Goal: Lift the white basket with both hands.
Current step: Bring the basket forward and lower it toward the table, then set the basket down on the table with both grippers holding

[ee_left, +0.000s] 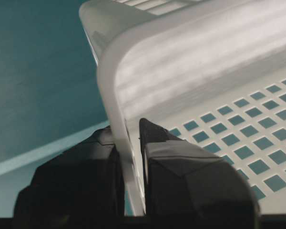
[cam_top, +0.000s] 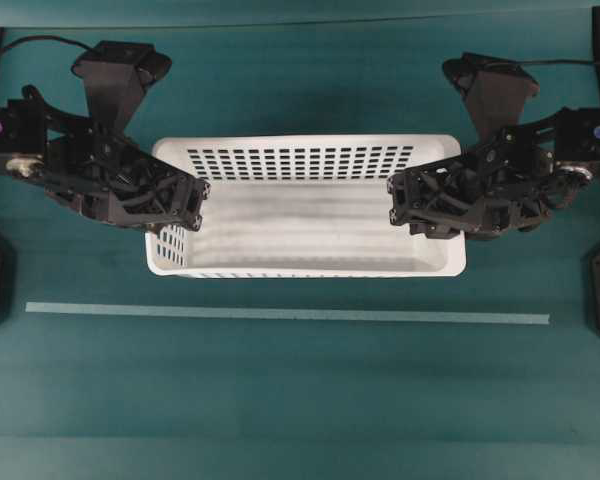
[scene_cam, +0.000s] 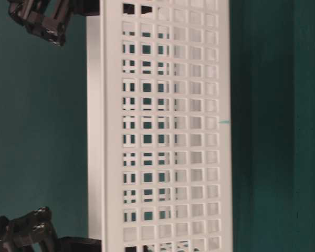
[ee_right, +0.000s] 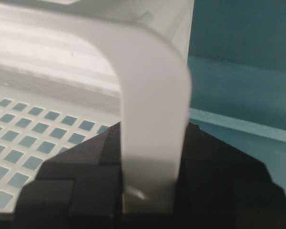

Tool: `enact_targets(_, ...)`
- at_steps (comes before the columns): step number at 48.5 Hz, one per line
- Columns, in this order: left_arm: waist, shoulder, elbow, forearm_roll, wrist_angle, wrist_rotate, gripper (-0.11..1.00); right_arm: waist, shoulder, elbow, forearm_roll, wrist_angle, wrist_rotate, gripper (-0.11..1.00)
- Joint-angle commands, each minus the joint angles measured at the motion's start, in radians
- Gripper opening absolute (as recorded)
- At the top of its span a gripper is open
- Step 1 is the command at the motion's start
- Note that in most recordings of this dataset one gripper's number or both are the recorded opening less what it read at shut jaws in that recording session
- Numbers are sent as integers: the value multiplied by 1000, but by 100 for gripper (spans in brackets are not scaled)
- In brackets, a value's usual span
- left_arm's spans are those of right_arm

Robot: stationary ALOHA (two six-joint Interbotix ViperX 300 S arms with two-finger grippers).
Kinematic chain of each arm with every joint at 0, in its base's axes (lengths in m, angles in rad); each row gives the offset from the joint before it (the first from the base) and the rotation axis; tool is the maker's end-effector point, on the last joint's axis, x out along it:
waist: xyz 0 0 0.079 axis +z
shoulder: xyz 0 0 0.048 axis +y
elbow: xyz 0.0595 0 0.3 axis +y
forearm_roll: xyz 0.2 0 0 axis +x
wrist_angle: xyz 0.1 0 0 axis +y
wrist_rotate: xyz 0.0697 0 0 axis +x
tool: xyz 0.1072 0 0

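- Left tool: clamping the left end wall of the white basket. Wrist view is showing one finger inside the wall and the other outside, w/ the thin wall pinched between them; gap is narrow.
- Basket: held at the centre of the teal tabletop, betw. both arms, above the pale tape line. Overhead is showing it tipped slightly, far wall facing the camera. Table-level view is filling w/ its perforated long wall; whether the floor is off the tabletop, cannot tell.
- Right tool: gripping the right end rim likewise, rim band running down betw. the fingers; closed on it.
- Step, in my judgement: both grips are holding, lift is under way.
- Next move is calling for both arms rising together at equal rate, keeping the basket level and the grips firm.
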Motion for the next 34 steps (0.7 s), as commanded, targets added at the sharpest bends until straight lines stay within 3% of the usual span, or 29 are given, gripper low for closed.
enact_targets(1, -3, -2, 11, 5, -9, 9, 4, 11, 23, 11, 0, -17, -38, 21)
enact_targets(34, -5, 51, 106, 5, -118, -29, 4, 44, 158, 32, 3, -81, -35, 20)
